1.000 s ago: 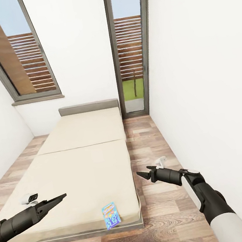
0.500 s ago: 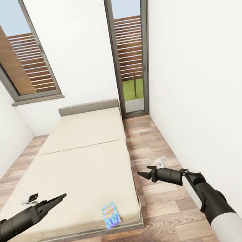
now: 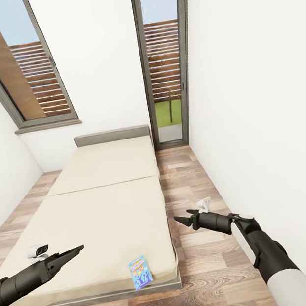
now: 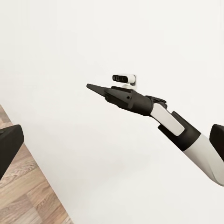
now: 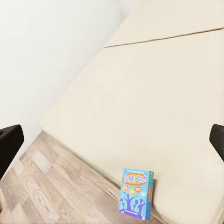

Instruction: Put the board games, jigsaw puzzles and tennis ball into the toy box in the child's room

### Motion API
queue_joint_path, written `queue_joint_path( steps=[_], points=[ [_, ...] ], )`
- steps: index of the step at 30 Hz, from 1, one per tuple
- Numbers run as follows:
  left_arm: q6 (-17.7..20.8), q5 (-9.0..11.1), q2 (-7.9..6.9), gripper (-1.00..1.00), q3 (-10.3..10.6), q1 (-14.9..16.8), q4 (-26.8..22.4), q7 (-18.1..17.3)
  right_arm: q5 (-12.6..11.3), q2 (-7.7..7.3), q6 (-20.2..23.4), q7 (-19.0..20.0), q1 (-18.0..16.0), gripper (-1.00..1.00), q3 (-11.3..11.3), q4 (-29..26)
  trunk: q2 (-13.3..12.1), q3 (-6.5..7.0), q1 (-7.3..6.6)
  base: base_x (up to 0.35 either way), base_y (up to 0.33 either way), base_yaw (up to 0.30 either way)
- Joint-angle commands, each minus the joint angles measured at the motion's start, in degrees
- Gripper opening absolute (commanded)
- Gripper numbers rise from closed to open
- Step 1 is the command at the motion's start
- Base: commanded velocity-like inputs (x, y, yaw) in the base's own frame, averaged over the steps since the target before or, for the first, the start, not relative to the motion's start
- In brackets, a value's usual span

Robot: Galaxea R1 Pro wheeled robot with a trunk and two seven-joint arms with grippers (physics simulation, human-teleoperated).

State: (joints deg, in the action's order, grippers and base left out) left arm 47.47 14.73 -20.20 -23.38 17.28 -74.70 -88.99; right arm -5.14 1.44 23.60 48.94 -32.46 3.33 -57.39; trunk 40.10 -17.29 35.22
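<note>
Both grippers hang empty over the near end of the room: the left gripper [image 3: 78,248] reaches out above the near left part of the bed [image 3: 108,215] with its fingers wide open, while the right gripper [image 3: 181,218] hovers above the wooden floor [image 3: 203,274] just past the bed's right edge, its two fingers wide open. Compared with half a second and a second ago, almost nothing differs; the right gripper has crept only a touch toward the right wall, and the left arm has not moved. One blue board game [image 3: 141,271] with cartoon figures leans upright against the mattress at its near edge, close to the right corner, between the two grippers and touched by neither.
</note>
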Motion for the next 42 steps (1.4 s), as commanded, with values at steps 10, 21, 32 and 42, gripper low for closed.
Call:
queue_joint_path(
  steps=[10,21,32,42],
  points=[
    [0.6,-0.1,-0.01,1.0,0.0,0.0,0.0,-0.2,-0.3,0.12,0.3,0.2,-0.1,1.0,0.2,0.0,0.1,0.43,0.01,0.0,-0.098,0.0],
    [0.6,0.0,-0.01,1.0,0.0,0.0,0.0,-0.3,-0.3,0.13,-0.3,0.2,0.0,1.0,0.1,0.0,0.1,1.44,0.01,0.0,-0.039,0.0],
    [0.6,0.0,-0.01,1.0,0.0,0.0,0.0,-0.4,-0.3,0.14,-1.2,0.2,0.0,1.0,0.1,0.0,0.1,2.47,0.01,-0.001,0.0,0.0],
    [0.5,0.0,-0.01,1.0,0.0,0.0,0.0,-0.3,-0.3,0.14,-1.2,0.1,0.0,1.0,0.1,0.0,0.1,3.4,0.01,-0.074,0.0,0.003]
  ],
)
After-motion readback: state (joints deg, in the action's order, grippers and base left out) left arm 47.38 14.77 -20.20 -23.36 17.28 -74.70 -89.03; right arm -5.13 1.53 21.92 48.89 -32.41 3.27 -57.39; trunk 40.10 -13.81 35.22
